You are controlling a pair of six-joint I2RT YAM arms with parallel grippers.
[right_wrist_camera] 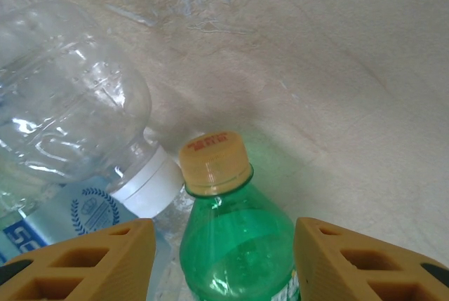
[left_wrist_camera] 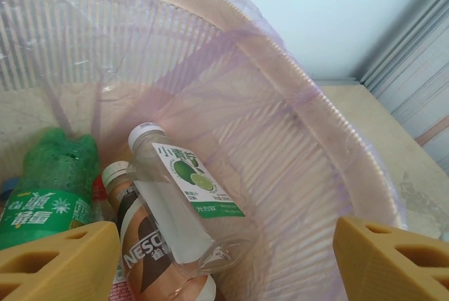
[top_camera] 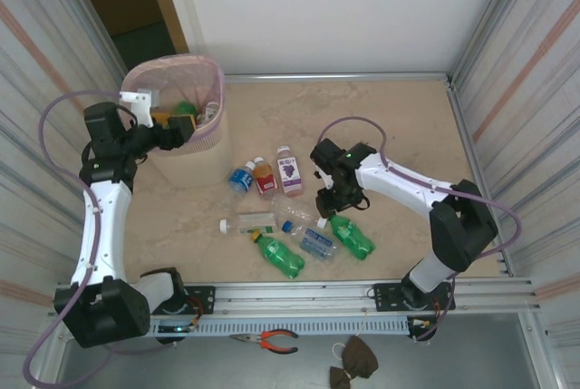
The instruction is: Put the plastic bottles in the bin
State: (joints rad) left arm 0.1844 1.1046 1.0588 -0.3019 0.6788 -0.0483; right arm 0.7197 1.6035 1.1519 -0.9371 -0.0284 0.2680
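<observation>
Beige desk (top_camera: 408,117) bears a green bottle (right_wrist_camera: 235,262) lying lengthwise inside the right claw (right_wrist_camera: 221,234), cap pointing ahead; whether that claw grips it I cannot tell.

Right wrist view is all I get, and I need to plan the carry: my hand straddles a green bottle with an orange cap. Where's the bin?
Observer: The bin stands at the far left corner of the table, well away from the right hand.
Operator: Is the left hand there?
Observer: Yes, the left hand hangs open at the bin's mouth, holding nothing.
Operator: Anything inside?
Observer: A green bottle, a clear lime-label bottle and a brown coffee bottle.
</observation>
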